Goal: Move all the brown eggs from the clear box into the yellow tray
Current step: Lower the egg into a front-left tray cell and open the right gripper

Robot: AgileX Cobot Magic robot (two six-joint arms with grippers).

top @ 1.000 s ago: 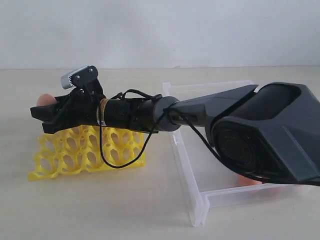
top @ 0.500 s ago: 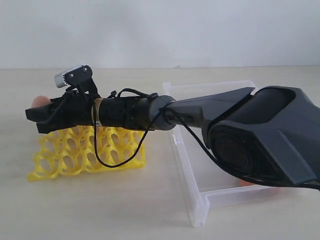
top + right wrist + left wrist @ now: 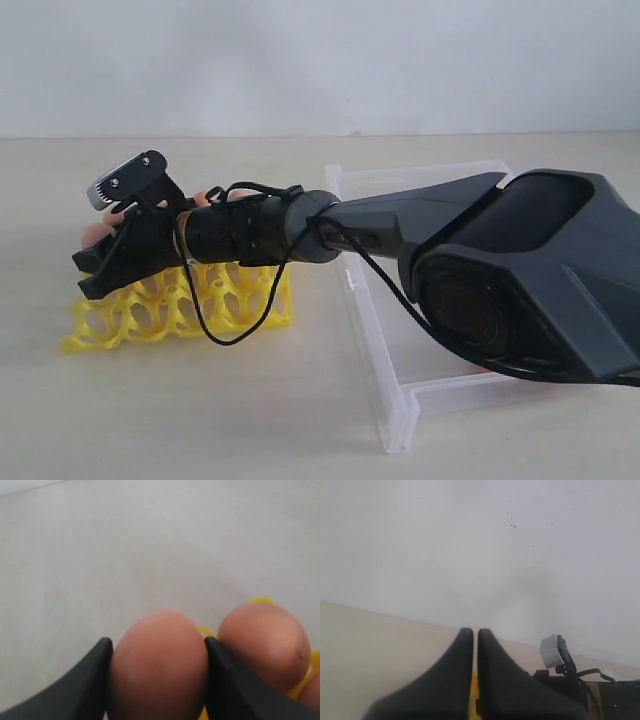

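**Right wrist tipped down over tray, egg held**

Since the earlier frames the right gripper (image 3: 88, 274) has been lowered slightly toward the tray and pitched nose-down. It was level before and is now angled onto the near-left part of the yellow tray (image 3: 150, 318). The wrist camera (image 3: 125, 178) has tilted with it, and the black cable (image 3: 226, 340) hangs in a loop over the tray.

In the right wrist view one brown egg (image 3: 157, 667) is seen clamped between the two dark fingers (image 3: 97, 680), with the jaws spread to the egg's width. A second egg (image 3: 262, 645) is noted just beside it, and yellow peaks show under and behind it.

The clear box (image 3: 365, 330) sits on the table (image 3: 200, 430) just to the right of the tray, and the arm is stretched across it.

The left gripper (image 3: 475, 631) is raised and empty, with its jaws pressed nearly together.
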